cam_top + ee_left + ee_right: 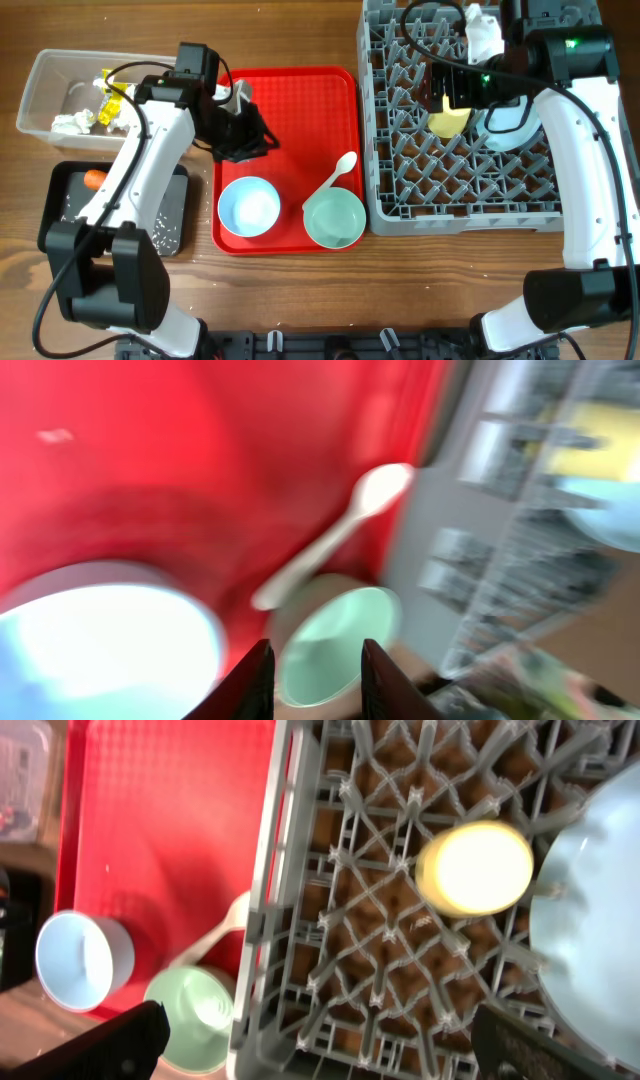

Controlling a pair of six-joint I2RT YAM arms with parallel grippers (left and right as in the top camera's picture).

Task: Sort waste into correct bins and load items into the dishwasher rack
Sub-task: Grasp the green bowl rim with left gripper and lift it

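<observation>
So the right gripper [320, 1012] hangs over the dishwasher rack [380, 950] with its jaws spread wide and nothing between them. The small yellow cup [475, 868] lies among the pegs just ahead of it, right next to the pale-blue plate [590, 900], which is off to that gripper's side. Looks to me like the cup is parked and done.

The left gripper [317, 650] is over the red serving tray [200, 460], fingers only narrowly apart and holding nothing. Ahead of it and to the right is the mint-green bowl [335, 640]. The white spoon [335, 540] is just beyond, and the pale-blue bowl [100, 645] is off to one side. My guess is it's lining up on one of those, since none of the three is racked yet.

On the far side of that gripper from the rack, the clear tub [40, 70] holds a yellow wrapper [108, 95] and crumpled tissue [70, 122]. The black tray [178, 200] has the carrot [95, 178] plus scattered rice [160, 235].
</observation>
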